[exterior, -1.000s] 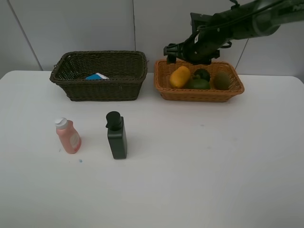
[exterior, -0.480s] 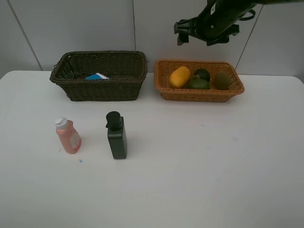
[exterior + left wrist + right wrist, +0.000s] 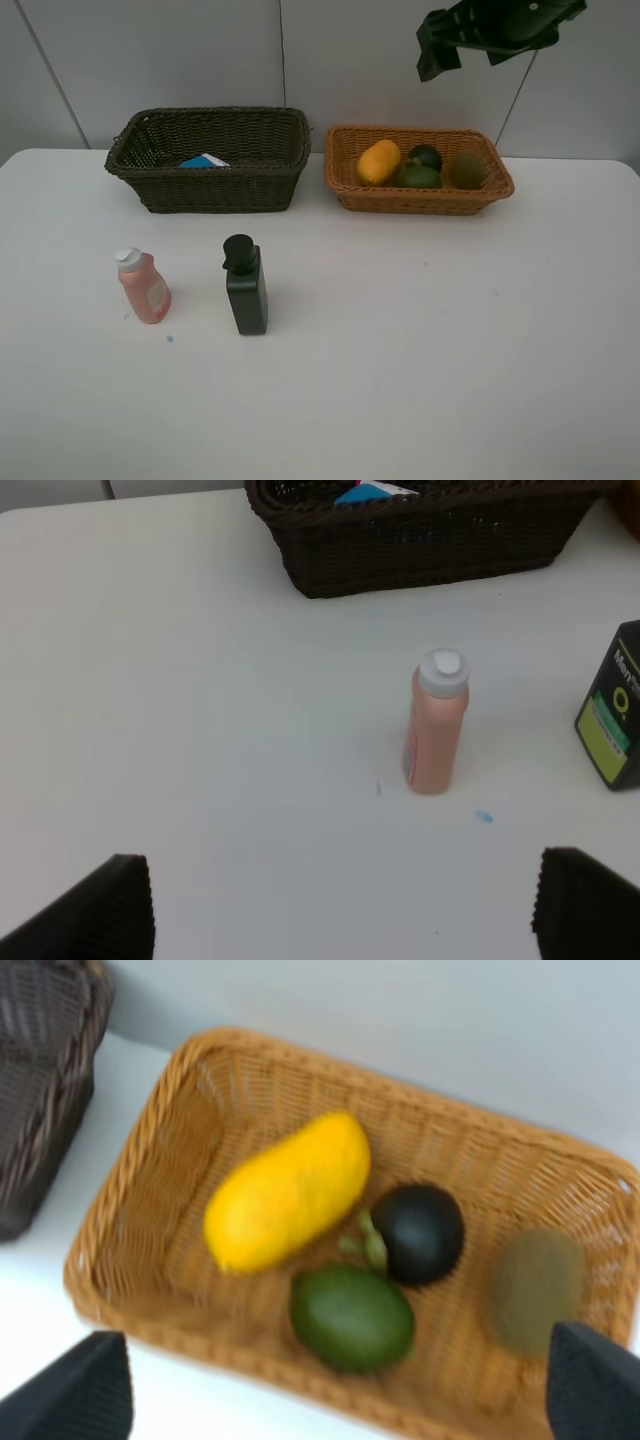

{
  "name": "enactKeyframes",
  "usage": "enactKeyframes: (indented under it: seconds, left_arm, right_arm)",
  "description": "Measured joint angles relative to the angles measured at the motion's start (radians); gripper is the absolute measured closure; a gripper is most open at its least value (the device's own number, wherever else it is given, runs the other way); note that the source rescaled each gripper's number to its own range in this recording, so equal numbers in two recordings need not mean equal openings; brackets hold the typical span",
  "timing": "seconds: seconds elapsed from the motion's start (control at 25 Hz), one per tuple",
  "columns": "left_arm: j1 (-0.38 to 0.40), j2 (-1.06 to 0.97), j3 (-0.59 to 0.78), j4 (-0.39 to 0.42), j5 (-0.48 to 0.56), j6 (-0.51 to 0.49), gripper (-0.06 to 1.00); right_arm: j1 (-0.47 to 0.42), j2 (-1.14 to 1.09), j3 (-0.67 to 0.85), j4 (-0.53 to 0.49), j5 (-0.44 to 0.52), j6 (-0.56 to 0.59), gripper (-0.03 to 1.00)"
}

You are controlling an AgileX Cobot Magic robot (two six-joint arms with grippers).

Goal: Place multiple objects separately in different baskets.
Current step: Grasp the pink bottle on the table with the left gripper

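Backdrop: pale grey panelled wall [image 3: 180, 50] behind a white bench [image 3: 450, 350].
Landmark: dark brown-green basket [image 3: 210, 192], deep-walled, at the back of the bench beside the wall.
Inside the landmark: blue-and-white item [image 3: 204, 160] lying low against the floor; too small to identify further.
Light orange-tan basket [image 3: 420, 200]: just beside the dark basket on its right-arm side, narrow gap between them, shallower.
Yellow-orange mango [image 3: 379, 161]: in the tan basket, at the end nearest the dark basket, lying slantwise.
Dark mangosteen [image 3: 427, 155]: in the tan basket, past the mango from the dark basket, toward the wall.
Green lime [image 3: 418, 177]: same basket, just in front of the mangosteen, touching or nearly touching it.
Brown kiwi [image 3: 466, 169]: same basket, at the end farthest from the dark basket.
Pink bottle with white cap [image 3: 146, 290]: upright on the bench, well in front of the dark basket, level with its left end.
Black pump bottle [image 3: 246, 290]: upright, well in front of the dark basket, level with its right half, apart from everything.
Blue speck [image 3: 169, 339]: on the bench, farther out from the dark basket than the pink bottle.
Right hand [image 3: 332, 1385]: raised high, up and to the right of the dark basket, over the tan basket; fingers [image 3: 75, 1390] spread wide, nothing between them.
Left hand [image 3: 340, 910]: above the bench on the near side of the dark basket, pink bottle between the two; fingers [image 3: 100, 910] spread wide, holding nothing.
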State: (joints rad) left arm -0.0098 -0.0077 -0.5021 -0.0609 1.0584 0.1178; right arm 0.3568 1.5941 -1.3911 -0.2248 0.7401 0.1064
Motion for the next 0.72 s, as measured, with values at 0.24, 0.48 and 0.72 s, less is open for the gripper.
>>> enactKeyframes:
  seconds: [0.24,0.48,0.72]
  left_arm:
    - [0.0,0.0,0.0,0.0,0.0,0.0,-0.05]
    - [0.0,0.0,0.0,0.0,0.0,0.0,-0.05]
    - [0.0,0.0,0.0,0.0,0.0,0.0,-0.05]
  right_arm:
    - [0.0,-0.263,0.241,0.0,0.02,-0.066,-0.03]
    - [0.0,-0.502,0.419,0.005,0.07,-0.076,-0.03]
    - [0.0,-0.739,0.519,0.102,0.154,-0.177,-0.03]
